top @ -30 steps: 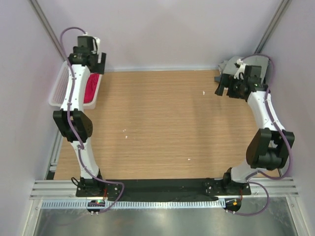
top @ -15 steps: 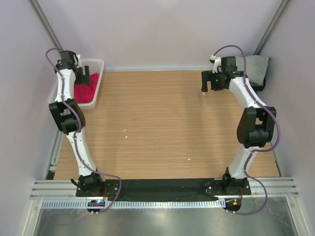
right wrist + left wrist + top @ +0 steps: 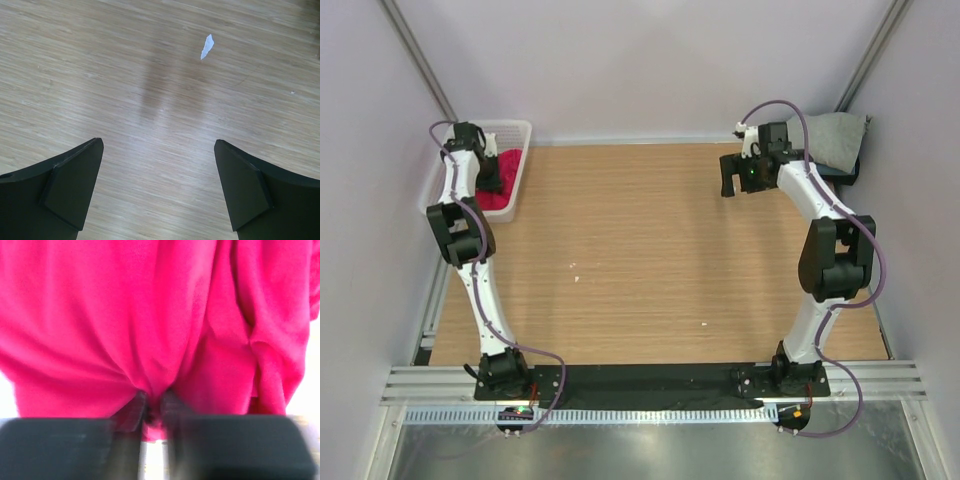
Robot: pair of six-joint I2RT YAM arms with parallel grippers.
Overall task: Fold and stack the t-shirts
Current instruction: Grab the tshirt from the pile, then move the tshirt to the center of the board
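Observation:
A bright crimson-pink t-shirt point(image 3: 506, 185) lies bunched in the white mesh basket point(image 3: 516, 127) at the table's far left corner. My left gripper point(image 3: 488, 178) reaches down into the basket. In the left wrist view the pink t-shirt point(image 3: 150, 315) fills the frame, and the left gripper point(image 3: 152, 407) is shut on a fold of it, the cloth pinched between the dark fingers. A folded light grey t-shirt point(image 3: 832, 135) rests at the far right corner. My right gripper point(image 3: 728, 180) hovers open over bare wood left of that shirt; the right gripper point(image 3: 159, 142) holds nothing.
A small white scrap point(image 3: 207, 46) lies on the wooden table point(image 3: 650, 250) ahead of the right gripper. Tiny white specks point(image 3: 575, 268) dot the wood. Pale walls enclose the table on three sides, and the arm bases sit on the rail at the near edge.
The left gripper dropped into the basket and closed on the pink t-shirt. The right arm swung left, away from the folded grey shirt, staying open.

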